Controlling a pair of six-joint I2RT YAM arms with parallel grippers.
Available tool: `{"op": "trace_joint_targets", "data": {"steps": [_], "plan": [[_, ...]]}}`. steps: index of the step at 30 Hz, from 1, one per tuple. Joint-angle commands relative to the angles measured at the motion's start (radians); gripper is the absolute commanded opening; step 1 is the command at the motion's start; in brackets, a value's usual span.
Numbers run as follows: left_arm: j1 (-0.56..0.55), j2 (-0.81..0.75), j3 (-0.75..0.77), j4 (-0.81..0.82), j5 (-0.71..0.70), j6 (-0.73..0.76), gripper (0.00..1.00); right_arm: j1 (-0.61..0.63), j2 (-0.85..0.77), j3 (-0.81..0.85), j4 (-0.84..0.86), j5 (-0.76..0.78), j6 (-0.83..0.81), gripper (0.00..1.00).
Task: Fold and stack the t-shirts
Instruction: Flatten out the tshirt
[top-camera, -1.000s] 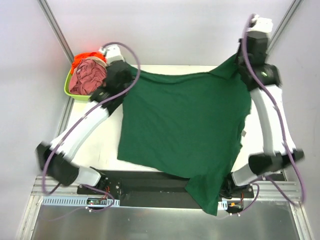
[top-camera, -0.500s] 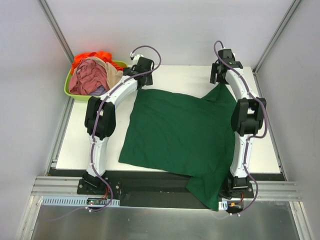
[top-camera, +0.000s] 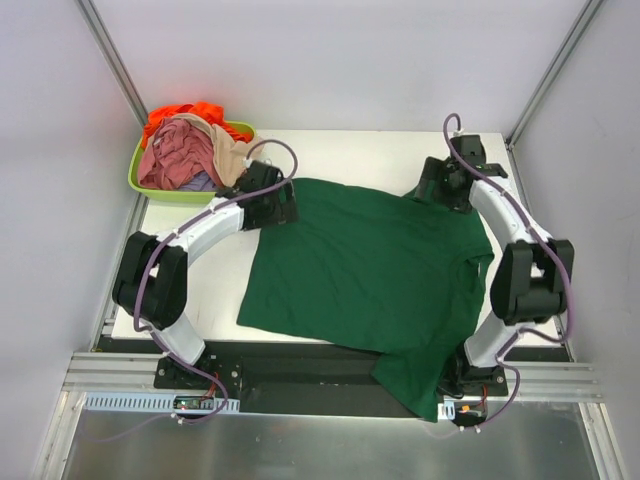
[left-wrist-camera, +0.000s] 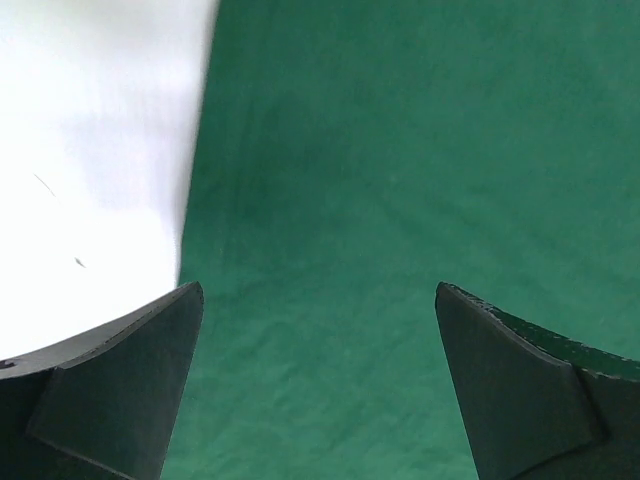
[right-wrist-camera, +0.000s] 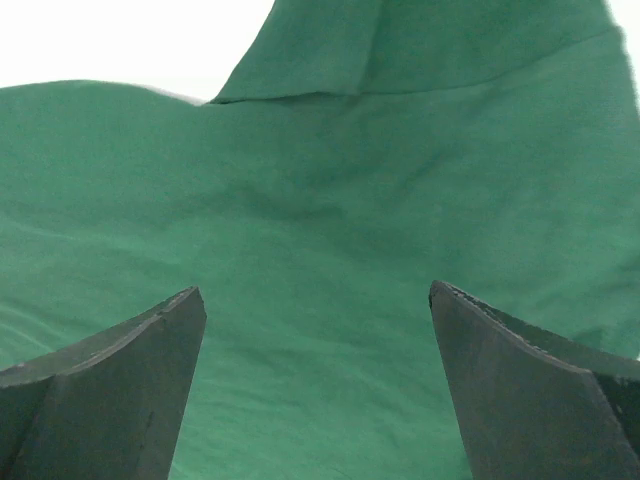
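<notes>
Dark green t-shirt (top-camera: 370, 270) lies spread for folding. Left gripper (left-wrist-camera: 318, 290) and right gripper (right-wrist-camera: 315, 290) — both spread, empty — hover over its upper corners. Next move: likely regrasp an edge.

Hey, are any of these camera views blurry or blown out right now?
Top external: sharp, evenly lit, green t-shirt clear. Left wrist: table washed out white, cloth edge slightly soft. Right wrist: table strip at the top blown out too, shirt folds readable.
</notes>
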Motion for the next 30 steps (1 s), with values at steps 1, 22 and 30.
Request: {"op": "trace_joint_targets", "data": {"steps": [1, 22, 30], "plan": [[-0.009, -0.055, -0.117, 0.081, 0.11, -0.045, 0.99, -0.021, 0.144, 0.079, 0.067, -0.205, 0.055, 0.96], [-0.009, -0.009, -0.307, 0.119, 0.025, -0.108, 0.99, -0.127, 0.484, 0.224, 0.321, -0.342, 0.322, 0.97], [-0.009, -0.02, -0.321, 0.118, 0.013, -0.11, 0.99, -0.134, 0.528, 0.23, 0.373, -0.386, 0.376, 0.84]]}}
